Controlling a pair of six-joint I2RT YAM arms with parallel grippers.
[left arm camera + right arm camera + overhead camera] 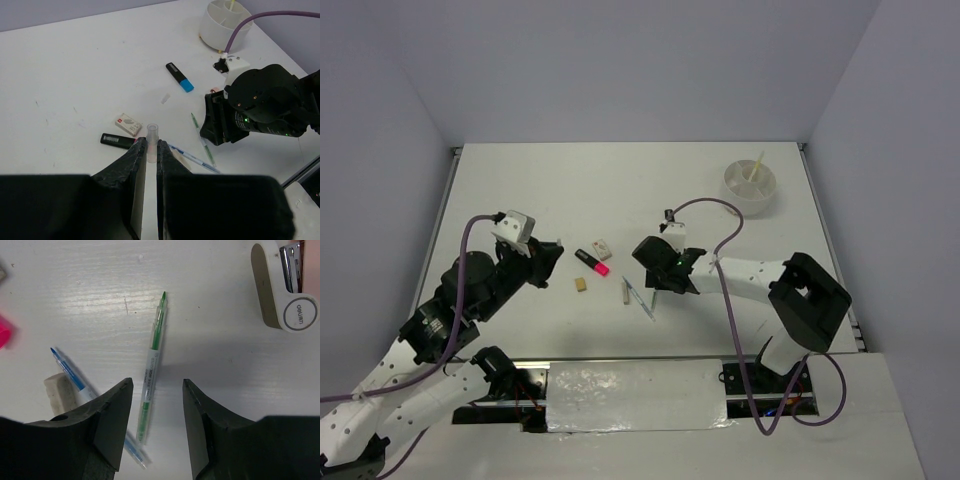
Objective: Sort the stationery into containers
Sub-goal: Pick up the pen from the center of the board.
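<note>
The white tabletop (570, 180) carries everything. The left arm (470, 285) reaches in from the near left. Its claw (152, 145) is almost pressed together, pinching a pale tube (152, 131) that stands up between the fingertips. The right arm (760, 275) bends in from the near right toward the middle. Its claw (156, 385) is about half open, with one finger on each side of the green pen (152, 360), which lies flat below and runs lengthwise through the gap. Whether those fingers touch the tabletop I cannot tell

The round white bowl (750, 190) sits at the far right, well apart from both claws. Dividers split it into compartments, and the yellow stick (757, 166) leans in one of them with its top over the rim. A white stapler (280, 290) lies near the right claw, at the corner of the right wrist view. The blue highlighter (179, 77) lies alone between the bowl and the loose items in the middle. The pink highlighter (592, 263) lies near the left claw, and a white eraser (601, 245) with a red label lies just beyond it. The blue pen (75, 372) meets the green pen at its near end, the two making a narrow V. A tan eraser (580, 284) lies near the pink highlighter on the near side. A pale eraser (60, 392) lies just beside the blue pen
</note>
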